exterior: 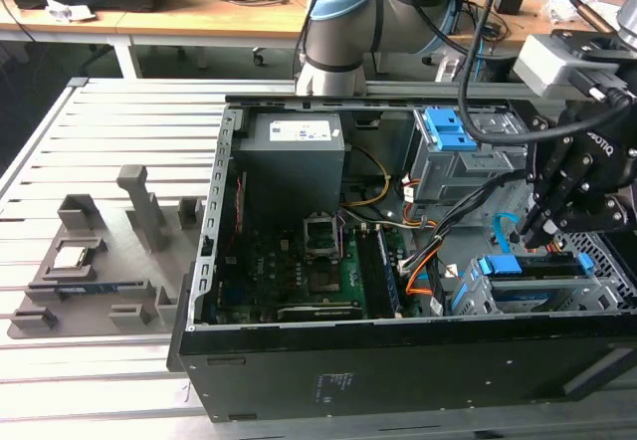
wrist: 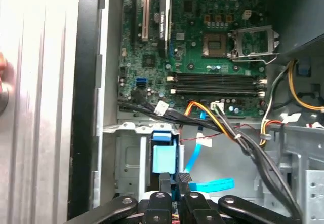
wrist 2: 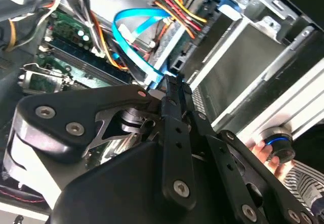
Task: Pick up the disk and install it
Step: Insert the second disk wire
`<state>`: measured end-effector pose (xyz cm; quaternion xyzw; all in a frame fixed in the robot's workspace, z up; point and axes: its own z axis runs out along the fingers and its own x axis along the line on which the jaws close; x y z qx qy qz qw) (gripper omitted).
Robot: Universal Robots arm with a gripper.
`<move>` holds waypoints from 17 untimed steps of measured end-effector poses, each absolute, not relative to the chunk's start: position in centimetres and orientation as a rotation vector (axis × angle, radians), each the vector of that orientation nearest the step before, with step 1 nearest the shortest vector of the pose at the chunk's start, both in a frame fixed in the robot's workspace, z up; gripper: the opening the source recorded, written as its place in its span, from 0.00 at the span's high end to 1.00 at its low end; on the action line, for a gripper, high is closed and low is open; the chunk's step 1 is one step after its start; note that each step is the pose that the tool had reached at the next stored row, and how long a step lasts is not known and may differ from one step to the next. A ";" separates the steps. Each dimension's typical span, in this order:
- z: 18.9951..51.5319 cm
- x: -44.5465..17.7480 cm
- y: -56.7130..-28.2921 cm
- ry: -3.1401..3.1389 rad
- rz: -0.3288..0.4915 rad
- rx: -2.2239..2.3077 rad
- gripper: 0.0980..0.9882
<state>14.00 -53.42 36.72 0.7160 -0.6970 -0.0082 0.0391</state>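
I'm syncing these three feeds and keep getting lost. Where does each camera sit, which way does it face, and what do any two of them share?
Exterior view: off the arm, looking down into the open black computer case; shows the grey robot arm and black pincer above the blue-railed disk.
First wrist view: on the arm, facing along the pincer into the case, at the green motherboard.
Second wrist view: on the arm, close behind the pincer, facing the grey drive bay.
Both wrist views share the light-blue flat cable.

The disk (exterior: 542,269), grey with blue rails, stands on edge in the lower cage, directly beneath the tool (exterior: 534,236) tips.
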 end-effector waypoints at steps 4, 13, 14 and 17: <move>35.7 14.9 -53.5 -2.136 -0.025 2.195 0.93; 34.5 15.5 -53.1 -2.133 -0.025 2.198 0.93; 34.5 15.7 -53.1 -2.133 -0.025 2.198 0.93; 34.4 15.8 -53.1 -2.133 -0.024 2.198 0.93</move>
